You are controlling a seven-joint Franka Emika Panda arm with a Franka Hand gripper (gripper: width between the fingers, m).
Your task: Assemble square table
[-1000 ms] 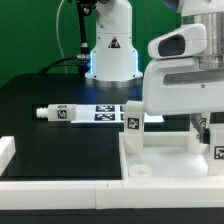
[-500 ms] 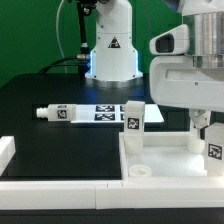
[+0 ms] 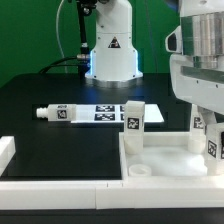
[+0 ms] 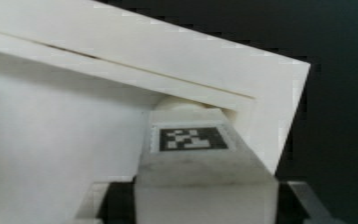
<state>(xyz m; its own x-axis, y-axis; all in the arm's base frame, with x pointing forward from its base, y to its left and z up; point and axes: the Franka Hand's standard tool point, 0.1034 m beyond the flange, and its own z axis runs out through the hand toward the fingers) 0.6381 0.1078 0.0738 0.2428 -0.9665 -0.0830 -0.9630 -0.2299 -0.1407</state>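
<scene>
The square table's white slab (image 3: 165,158) lies at the exterior view's lower right, rim up. One tagged white leg (image 3: 133,117) stands upright in its far left corner. A second tagged leg (image 3: 214,143) stands at the slab's right edge, and my gripper (image 3: 204,124) is over it. In the wrist view this leg (image 4: 195,150) fills the gap between my two dark fingers (image 4: 115,203), at the slab's corner (image 4: 247,70). The gripper (image 4: 197,200) is shut on it. A third tagged leg (image 3: 59,113) lies flat on the black table at the left.
The marker board (image 3: 104,112) lies behind the slab, in front of the robot base (image 3: 111,55). A long white bar (image 3: 60,186) runs along the front edge, and a short white block (image 3: 5,150) sits at the far left.
My gripper has turned in place; the upright leg is still at the slab's far left corner. The leg in my fingers stays at the slab's right edge.
</scene>
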